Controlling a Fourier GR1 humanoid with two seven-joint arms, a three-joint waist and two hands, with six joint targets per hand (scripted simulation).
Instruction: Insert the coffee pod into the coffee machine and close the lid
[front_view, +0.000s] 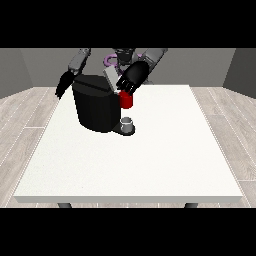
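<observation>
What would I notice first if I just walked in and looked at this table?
The big black coffee machine stands on the white table, towards its far left part. A black hand at the view's right reaches over a red thing at the machine. Below it, a small grey cup sits on the machine's base.

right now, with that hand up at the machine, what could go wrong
1. The hand at the view's right sits right above the red thing at the machine and beside the raised grey lid; a sideways slip could knock either.
2. A grey thing stands on the machine's base, below the hand; anything let go there might strike it.
</observation>
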